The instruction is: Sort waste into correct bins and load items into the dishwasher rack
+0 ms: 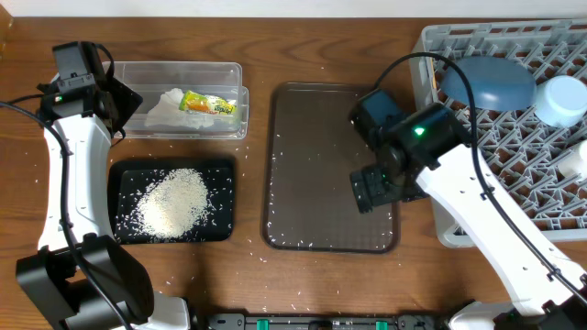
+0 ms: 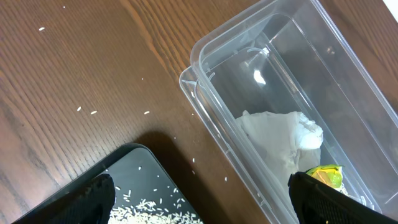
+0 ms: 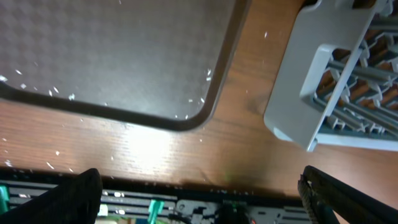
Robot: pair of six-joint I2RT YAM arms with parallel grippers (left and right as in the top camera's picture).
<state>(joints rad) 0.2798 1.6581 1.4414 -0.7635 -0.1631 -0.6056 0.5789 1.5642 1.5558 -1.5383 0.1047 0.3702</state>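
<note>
Tissue [image 2: 280,140] in clear tub [image 2: 208,78] ahead of left pincer [image 2: 202,193], spread, right pincer [image 3: 202,190] spread

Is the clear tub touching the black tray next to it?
Apart. The left wrist view shows a strip of bare table between the clear tub and the black tray; the overhead view shows the same gap.

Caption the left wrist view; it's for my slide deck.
Open left gripper above clear tub holding crumpled tissue and snack wrapper, beside black tray of rice.
</note>
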